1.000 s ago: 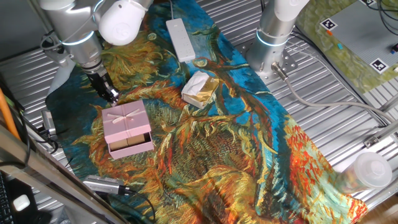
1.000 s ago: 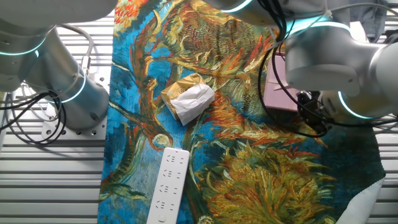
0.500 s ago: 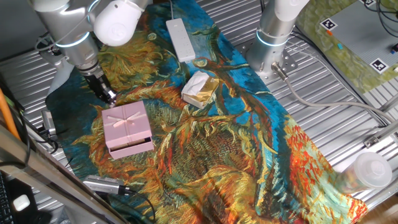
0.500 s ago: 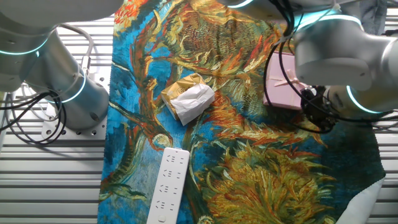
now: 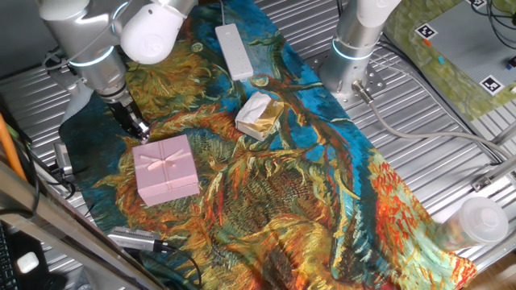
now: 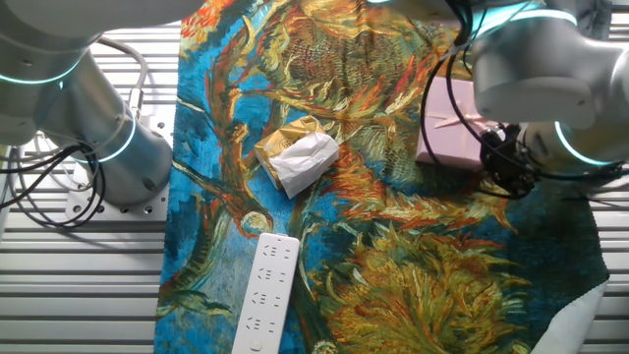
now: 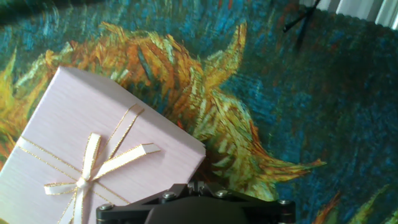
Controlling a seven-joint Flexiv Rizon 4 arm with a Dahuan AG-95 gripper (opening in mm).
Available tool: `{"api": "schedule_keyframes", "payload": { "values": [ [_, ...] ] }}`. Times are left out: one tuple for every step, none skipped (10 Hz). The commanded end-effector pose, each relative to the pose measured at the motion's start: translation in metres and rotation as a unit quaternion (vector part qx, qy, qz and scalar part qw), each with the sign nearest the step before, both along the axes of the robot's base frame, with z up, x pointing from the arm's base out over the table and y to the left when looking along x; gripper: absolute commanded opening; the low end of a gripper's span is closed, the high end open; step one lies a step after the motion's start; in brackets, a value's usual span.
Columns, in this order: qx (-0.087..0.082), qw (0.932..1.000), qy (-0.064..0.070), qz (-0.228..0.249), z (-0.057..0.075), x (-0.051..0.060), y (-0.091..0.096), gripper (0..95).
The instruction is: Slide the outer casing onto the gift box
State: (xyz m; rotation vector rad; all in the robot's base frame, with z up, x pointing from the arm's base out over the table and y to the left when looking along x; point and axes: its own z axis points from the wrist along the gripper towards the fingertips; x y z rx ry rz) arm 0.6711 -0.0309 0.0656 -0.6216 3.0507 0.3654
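Pale-pink outer casing [image 5: 166, 168] with cream ribbon bow, blue-and-orange painted cloth [image 5: 322, 169], cream-and-gold foil lump [image 5: 259, 114], white bar [image 5: 234, 50]

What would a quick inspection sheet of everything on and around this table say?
Surface: ribbed metal table under a colourful painted cloth.
Job's things: outer casing with ribbon bow lies flat; gift box not visible, apparently covered.
Clutter: cream-and-gold foil lump, long white bar, silver cylinder at the cloth's edge.
Tool: tool at the casing's far edge; shut.
Cables: grey cable beside the second arm's base.
Surroundings: marker tags on a mat.
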Motion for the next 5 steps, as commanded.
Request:
{"api": "schedule_keyframes", "payload": {
  "values": [
    [0.001,1.0,0.002,-0.002,0.0019,0.0022,0.0024,0.0],
    [0.0,1.0,0.004,-0.002,0.0036,0.0044,0.0039,0.0],
    [0.0,1.0,0.005,-0.002,0.0044,0.0051,0.0045,0.0],
    [-0.001,1.0,0.006,-0.002,0.0054,0.0064,0.0054,0.0],
    [-0.001,1.0,0.007,-0.002,0.0062,0.0072,0.0061,0.0]
  ]
}}
